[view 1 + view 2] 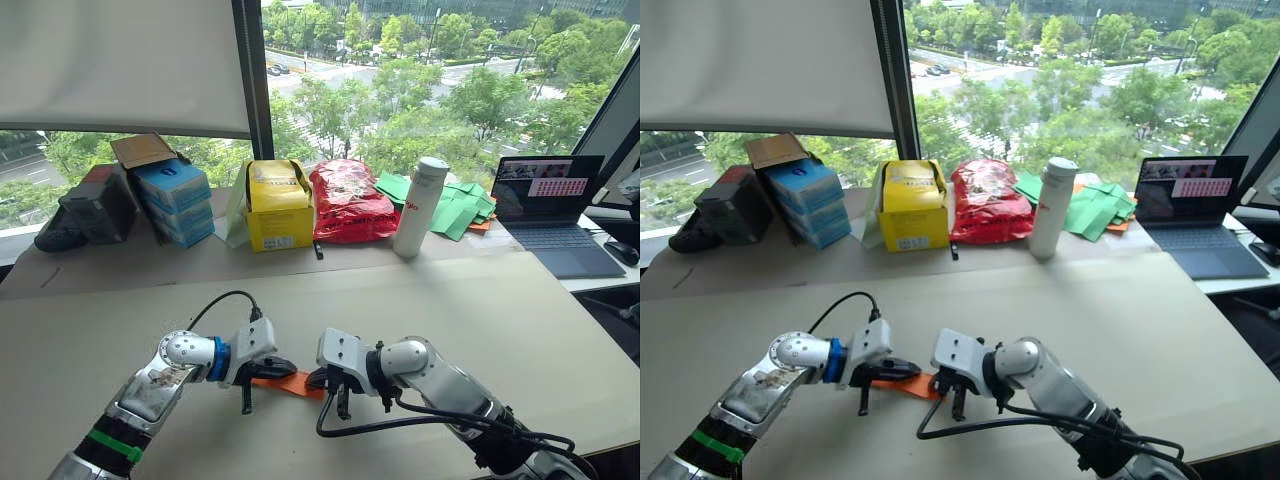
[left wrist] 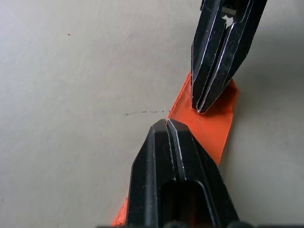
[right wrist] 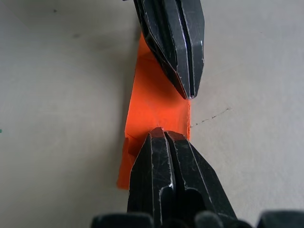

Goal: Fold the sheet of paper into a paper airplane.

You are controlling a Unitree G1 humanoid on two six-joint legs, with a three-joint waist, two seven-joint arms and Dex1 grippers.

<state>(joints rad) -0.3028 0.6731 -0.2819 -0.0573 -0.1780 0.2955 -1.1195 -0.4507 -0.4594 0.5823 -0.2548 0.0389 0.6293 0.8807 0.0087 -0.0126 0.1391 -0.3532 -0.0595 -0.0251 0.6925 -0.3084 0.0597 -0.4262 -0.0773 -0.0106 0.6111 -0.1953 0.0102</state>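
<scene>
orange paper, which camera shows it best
The right wrist view: the orange paper lies as a narrow folded strip on the table, creases visible, with both closed grippers pressing on it, right gripper, left gripper. The left wrist view shows less of it. The head views show a small orange sliver between the grippers.
</scene>
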